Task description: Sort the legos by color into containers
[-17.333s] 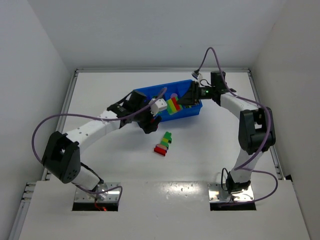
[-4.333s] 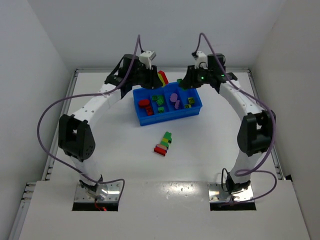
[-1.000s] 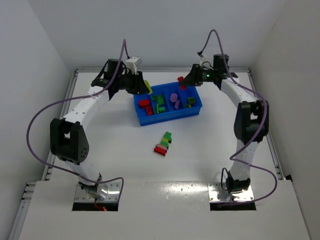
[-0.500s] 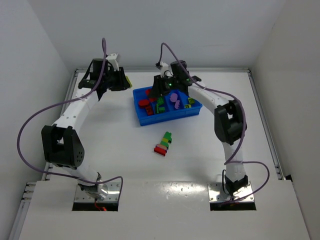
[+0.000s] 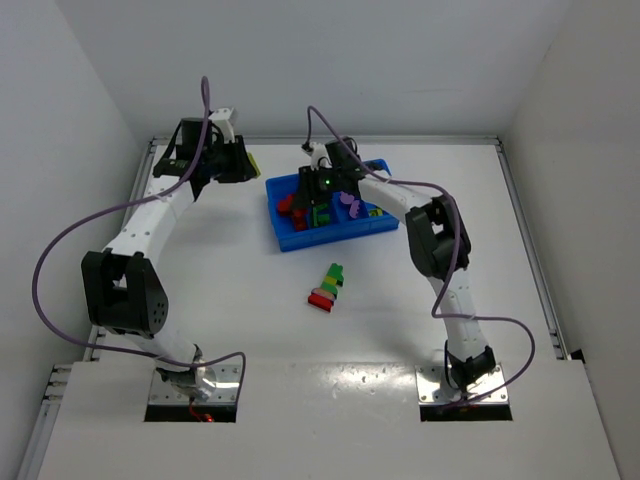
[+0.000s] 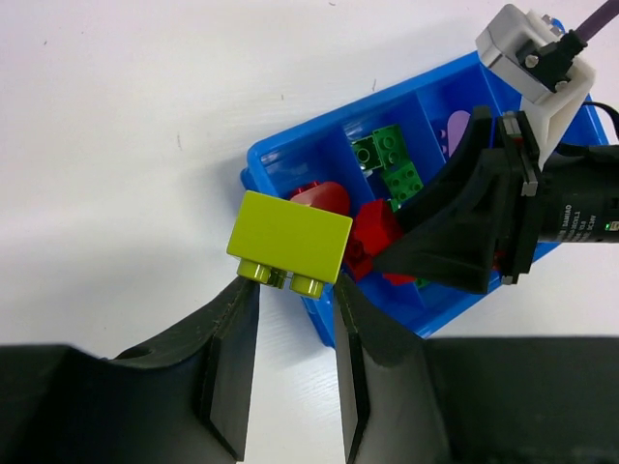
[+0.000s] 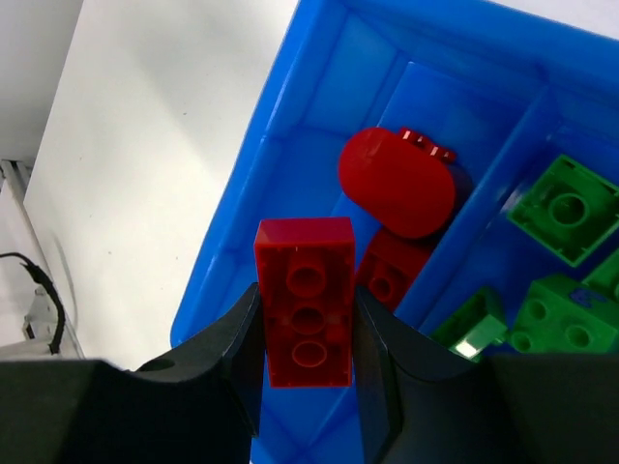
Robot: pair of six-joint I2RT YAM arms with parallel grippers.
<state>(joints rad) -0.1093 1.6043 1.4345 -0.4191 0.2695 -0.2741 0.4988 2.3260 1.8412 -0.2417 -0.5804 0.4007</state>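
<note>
left arm (image 5: 150,215) outstretched | left fingers (image 6: 230,360) gripping | right arm (image 5: 386,191) outstretched | right fingers (image 7: 246,340) gripping

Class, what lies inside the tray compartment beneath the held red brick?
A rounded red piece and a second red brick; the held brick and right gripper cover the rest.

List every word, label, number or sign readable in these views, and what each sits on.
Nothing can be read.
Small white print on the right arm's black housing: too blurred to read.
No lettering visible on the yellow-green brick, the red brick or the blue tray.
</note>
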